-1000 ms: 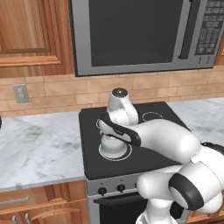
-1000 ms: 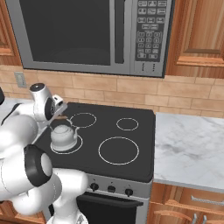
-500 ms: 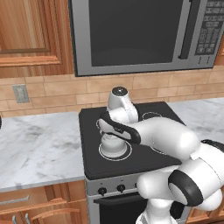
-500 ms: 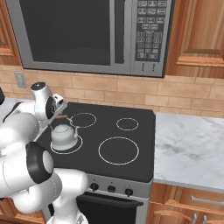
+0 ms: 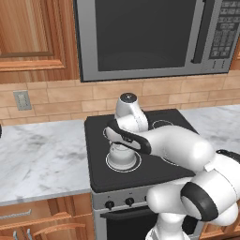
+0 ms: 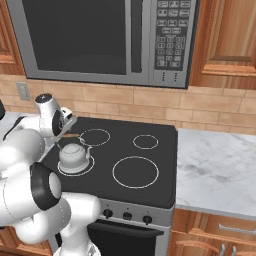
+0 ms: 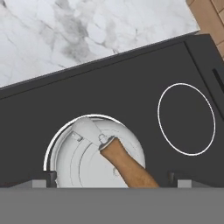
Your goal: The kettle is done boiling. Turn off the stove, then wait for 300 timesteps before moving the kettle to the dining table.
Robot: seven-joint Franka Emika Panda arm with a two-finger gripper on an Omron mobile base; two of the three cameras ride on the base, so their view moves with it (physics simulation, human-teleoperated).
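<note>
The kettle [image 5: 123, 158] stands on the front-left burner of the stove [image 5: 140, 174], small and silvery-white with a brown bar on its handle. My hand hovers just above it. In the hand view the kettle [image 7: 87, 159] lies right below, its brown handle bar [image 7: 127, 166] running between my fingertips [image 7: 51, 176]. My gripper [image 7: 112, 177] is open, its jaws wide on either side of the bar and not touching it. From the right base view the kettle [image 6: 74, 156] sits under my gripper [image 6: 67, 134]. The stove's black knobs [image 6: 127, 216] line its steel front. The dining table is out of view.
A steel microwave [image 5: 150, 33] hangs above the stove, over the brick backsplash. Marble counters flank the cooktop on the left [image 5: 42, 159] and on the right [image 6: 215, 170]. The three other burners [image 6: 135, 172] are bare. A wall outlet [image 5: 22, 100] sits at the left.
</note>
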